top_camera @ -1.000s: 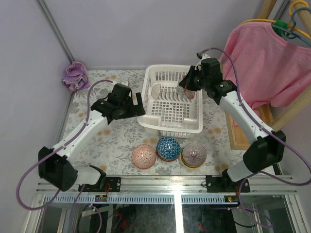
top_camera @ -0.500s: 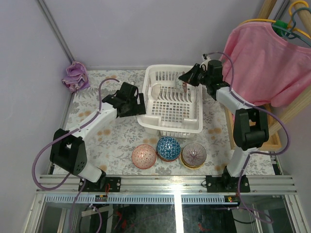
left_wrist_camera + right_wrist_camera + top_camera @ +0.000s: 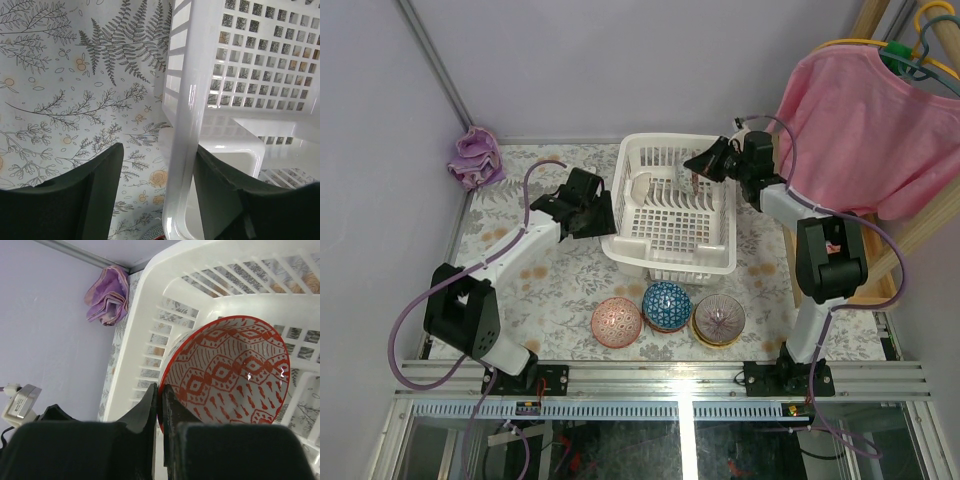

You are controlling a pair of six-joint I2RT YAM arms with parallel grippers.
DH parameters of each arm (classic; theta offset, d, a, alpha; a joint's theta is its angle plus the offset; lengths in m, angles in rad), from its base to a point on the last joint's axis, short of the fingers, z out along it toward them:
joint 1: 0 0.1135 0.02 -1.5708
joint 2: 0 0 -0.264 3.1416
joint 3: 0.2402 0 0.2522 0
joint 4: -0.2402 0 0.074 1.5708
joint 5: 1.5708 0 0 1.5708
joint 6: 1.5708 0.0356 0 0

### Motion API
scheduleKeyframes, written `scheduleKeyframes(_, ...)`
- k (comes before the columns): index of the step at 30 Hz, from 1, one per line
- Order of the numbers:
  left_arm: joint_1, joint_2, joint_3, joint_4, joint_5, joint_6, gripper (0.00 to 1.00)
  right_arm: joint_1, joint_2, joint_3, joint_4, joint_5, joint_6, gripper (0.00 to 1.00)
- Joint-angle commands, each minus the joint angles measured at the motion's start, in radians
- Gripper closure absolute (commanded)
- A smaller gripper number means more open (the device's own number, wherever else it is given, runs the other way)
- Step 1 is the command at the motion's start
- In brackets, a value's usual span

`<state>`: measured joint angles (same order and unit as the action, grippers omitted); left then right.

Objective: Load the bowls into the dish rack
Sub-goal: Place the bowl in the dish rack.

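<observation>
White plastic dish rack sits mid-frame in the top view on the floral-clothed surface. Left gripper at the rack's left wall, jaws partly spread and straddling the glossy rim: one finger outside over the cloth with a clear gap to the plastic, the other finger inside, right against the rim. Not clamped; nothing held. Right gripper at the rack's upper right corner in the top view, jaws pinched nearly together on the rim of a red-patterned bowl; the bowl is tilted on edge, its patterned inside facing the wrist camera, within the rack walls. Whether it touches the rack floor cannot be told. Three more bowls in a row below the rack, near the bottom edge of the surface: pink bowl, blue netted bowl, tan bowl, each touching or just beside its neighbour.
</observation>
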<state>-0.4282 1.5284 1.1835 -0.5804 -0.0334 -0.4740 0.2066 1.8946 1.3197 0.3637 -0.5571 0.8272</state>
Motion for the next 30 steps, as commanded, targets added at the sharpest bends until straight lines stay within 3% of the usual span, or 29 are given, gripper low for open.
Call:
scheduleKeyframes(1, 0.013, 0.015, 0.028, 0.043, 0.001, 0.009, 0.45, 0.024, -0.005, -0.011, 0.239, -0.061, 0.087, 1.00)
scheduleKeyframes(13, 0.013, 0.016, 0.025, 0.050, 0.016, 0.008, 0.47, 0.128, 0.045, 0.039, 0.246, 0.020, 0.160, 1.00)
scheduleKeyframes(22, 0.016, 0.011, 0.029, 0.048, 0.025, 0.011, 0.49, 0.134, 0.097, 0.001, 0.380, 0.037, 0.261, 1.00)
scheduleKeyframes(30, 0.025, 0.003, 0.027, 0.044, 0.030, 0.016, 0.50, 0.133, 0.124, -0.020, 0.388, 0.069, 0.288, 1.00)
